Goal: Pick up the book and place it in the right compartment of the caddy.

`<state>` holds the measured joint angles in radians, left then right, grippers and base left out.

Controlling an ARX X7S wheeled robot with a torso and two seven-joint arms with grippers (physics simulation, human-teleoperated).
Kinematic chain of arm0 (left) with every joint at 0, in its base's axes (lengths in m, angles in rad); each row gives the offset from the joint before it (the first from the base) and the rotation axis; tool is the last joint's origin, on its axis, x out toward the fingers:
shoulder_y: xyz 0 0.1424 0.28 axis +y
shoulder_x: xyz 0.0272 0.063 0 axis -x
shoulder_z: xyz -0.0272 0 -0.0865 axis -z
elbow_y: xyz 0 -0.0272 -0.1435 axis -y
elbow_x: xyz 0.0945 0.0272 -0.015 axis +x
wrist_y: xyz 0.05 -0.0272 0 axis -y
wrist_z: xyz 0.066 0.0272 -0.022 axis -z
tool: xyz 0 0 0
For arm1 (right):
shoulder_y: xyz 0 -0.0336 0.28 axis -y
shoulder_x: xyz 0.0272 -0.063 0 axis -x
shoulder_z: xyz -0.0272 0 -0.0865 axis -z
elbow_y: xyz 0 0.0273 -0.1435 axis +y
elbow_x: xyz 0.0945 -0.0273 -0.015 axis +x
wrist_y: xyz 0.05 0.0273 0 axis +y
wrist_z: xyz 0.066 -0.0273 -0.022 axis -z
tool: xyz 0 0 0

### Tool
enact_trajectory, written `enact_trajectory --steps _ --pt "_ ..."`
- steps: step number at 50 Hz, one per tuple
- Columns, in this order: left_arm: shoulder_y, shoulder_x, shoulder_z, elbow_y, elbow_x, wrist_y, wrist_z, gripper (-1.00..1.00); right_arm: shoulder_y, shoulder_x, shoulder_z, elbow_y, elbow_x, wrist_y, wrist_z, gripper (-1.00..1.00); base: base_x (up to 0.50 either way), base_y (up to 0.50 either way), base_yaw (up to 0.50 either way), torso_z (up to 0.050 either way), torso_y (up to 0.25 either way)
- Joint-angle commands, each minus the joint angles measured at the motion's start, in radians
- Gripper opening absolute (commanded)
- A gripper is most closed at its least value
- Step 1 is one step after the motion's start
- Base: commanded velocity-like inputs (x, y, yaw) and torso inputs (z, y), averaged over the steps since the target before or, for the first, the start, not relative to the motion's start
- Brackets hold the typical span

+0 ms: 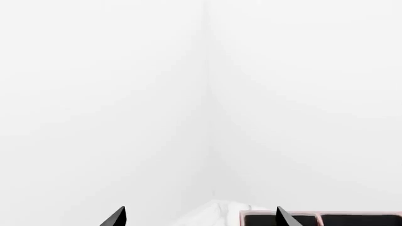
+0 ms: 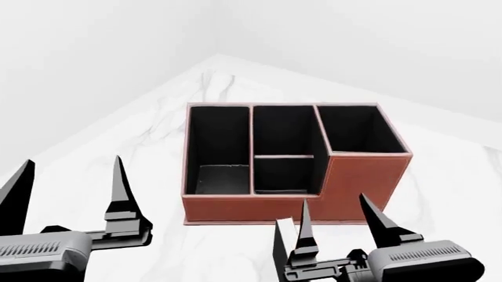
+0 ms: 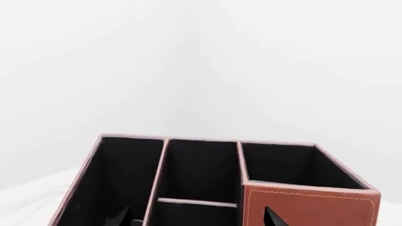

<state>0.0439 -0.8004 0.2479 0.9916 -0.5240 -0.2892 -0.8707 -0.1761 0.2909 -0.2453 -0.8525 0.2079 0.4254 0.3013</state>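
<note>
The reddish-brown caddy (image 2: 251,207) with black interior stands in the middle of the head view. Its tall squarish right compartment (image 2: 357,129) is empty. The thin black book (image 2: 283,244) with a white edge stands upright in front of the caddy, just outside the left finger of my right gripper (image 2: 333,200). That gripper is open and empty, close to the caddy's front wall. My left gripper (image 2: 74,160) is open and empty, left of the caddy. The right wrist view shows the caddy (image 3: 308,207) and its right compartment (image 3: 289,162) past the open right gripper (image 3: 196,212).
The caddy stands on a white marble table (image 2: 157,117) whose far corner lies behind it. The left wrist view shows my open left gripper (image 1: 200,209), a corner of the caddy's rim (image 1: 314,213) and white walls.
</note>
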Motion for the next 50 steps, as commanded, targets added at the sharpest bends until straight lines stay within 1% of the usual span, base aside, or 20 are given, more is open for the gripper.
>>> enact_trajectory --steps 1,6,9,13,16,17,19,23,44,50 --pt "0.001 -0.005 0.004 -0.002 0.000 0.006 -0.004 1.00 -0.011 -0.023 -0.065 0.031 -0.029 -0.028 0.010 1.00 0.00 0.00 0.00 0.000 0.000" --pt "0.001 -0.007 0.006 -0.002 0.000 0.008 -0.006 1.00 0.010 -0.031 -0.075 0.019 -0.027 0.011 0.021 1.00 0.00 0.00 0.00 0.000 0.000" --pt "0.001 -0.008 0.006 -0.003 -0.001 0.010 -0.006 1.00 -0.006 -0.038 -0.092 0.076 -0.045 -0.051 0.019 1.00 0.00 0.00 0.00 0.000 0.000" --pt "0.000 -0.009 0.008 -0.004 -0.001 0.011 -0.007 1.00 0.010 -0.044 -0.111 0.064 -0.049 -0.013 0.026 1.00 0.00 0.00 0.00 0.000 0.000" --pt "0.001 -0.010 0.007 -0.005 -0.002 0.013 -0.008 1.00 0.001 -0.044 -0.129 0.102 -0.066 -0.052 0.024 1.00 0.00 0.00 0.00 0.000 0.000" --pt "0.001 -0.011 0.007 -0.005 -0.003 0.014 -0.009 1.00 0.007 -0.045 -0.131 0.094 -0.065 -0.036 0.026 1.00 0.00 0.00 0.00 0.000 0.000" --pt "0.002 -0.012 0.007 -0.004 -0.003 0.015 -0.009 1.00 -0.003 -0.046 -0.142 0.141 -0.079 -0.085 0.024 1.00 0.00 0.00 0.00 0.000 0.000" --pt "0.002 -0.014 0.007 -0.005 -0.005 0.018 -0.010 1.00 0.013 -0.046 -0.146 0.125 -0.075 -0.047 0.028 1.00 0.00 0.00 0.00 0.000 0.000" --pt "-0.003 -0.019 0.017 -0.008 -0.004 0.020 -0.016 1.00 -0.010 -0.032 -0.171 0.190 -0.089 -0.101 0.033 1.00 0.00 0.00 0.00 0.000 0.000" --pt "-0.004 -0.019 0.019 -0.011 -0.004 0.023 -0.017 1.00 -0.020 -0.032 -0.171 0.247 -0.087 -0.151 0.032 1.00 0.00 0.00 0.00 0.000 0.000"
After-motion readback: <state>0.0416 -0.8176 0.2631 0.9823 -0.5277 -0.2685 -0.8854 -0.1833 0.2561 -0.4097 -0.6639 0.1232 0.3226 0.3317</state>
